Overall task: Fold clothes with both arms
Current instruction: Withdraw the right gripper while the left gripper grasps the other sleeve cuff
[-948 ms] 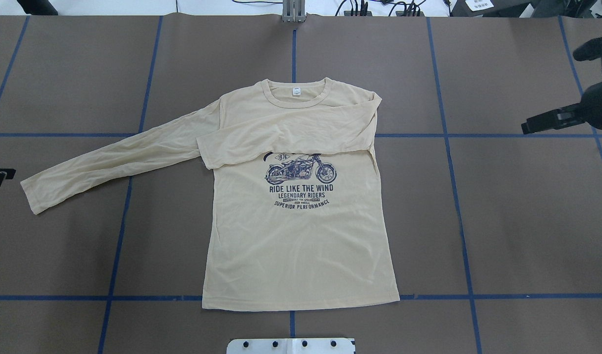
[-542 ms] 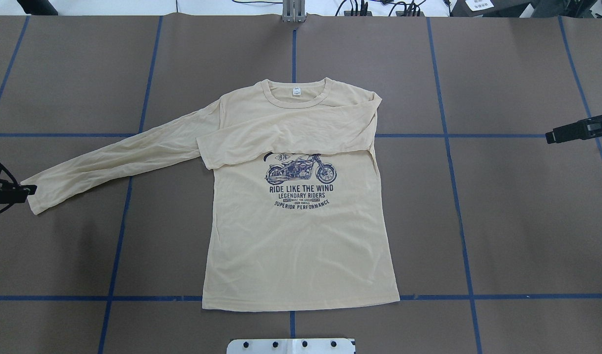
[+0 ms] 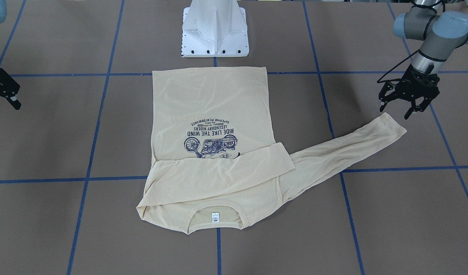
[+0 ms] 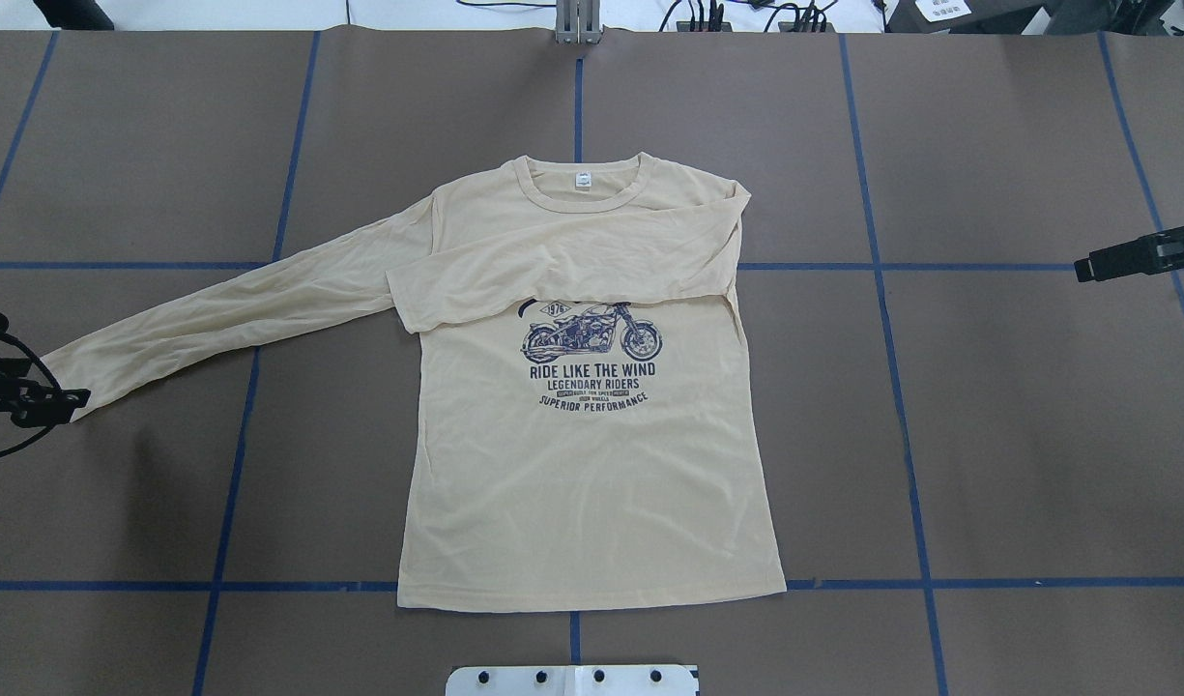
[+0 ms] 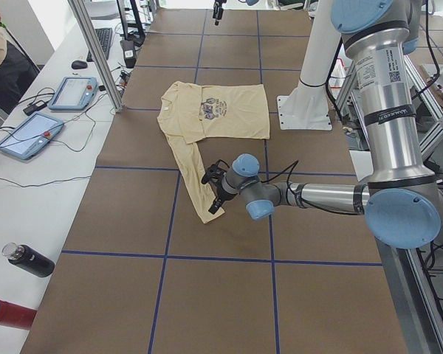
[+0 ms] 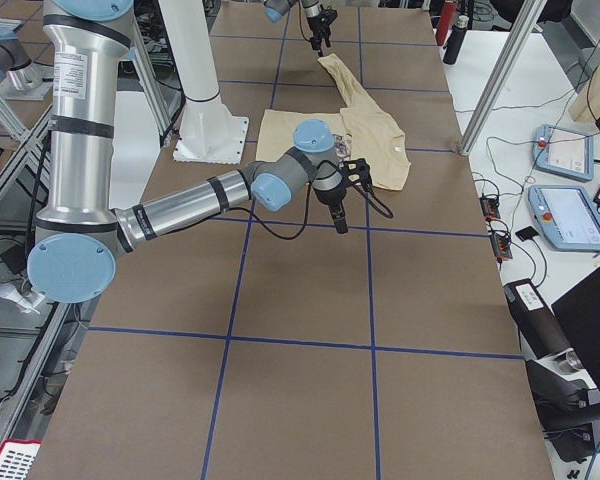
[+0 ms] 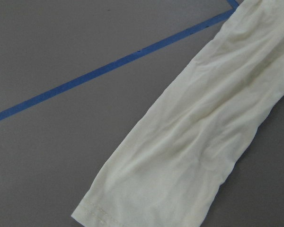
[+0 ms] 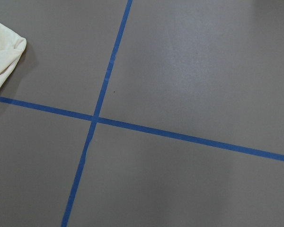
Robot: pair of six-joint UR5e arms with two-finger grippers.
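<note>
Cuff (image 3: 392,128) of the pale cream-yellow long-sleeved shirt (image 3: 211,103), flat on the brown taped worktop (image 3: 371,221), lies right under the black left pincer (image 3: 395,114), its fingers (image 3: 411,111) apart, sleeve (image 3: 333,152) running lengthwise back to the body.

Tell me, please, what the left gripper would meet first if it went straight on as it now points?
Probably the sleeve cuff of the shirt: the open left gripper points down over it. Depth is unclear, so it might touch the table just beside.
</note>
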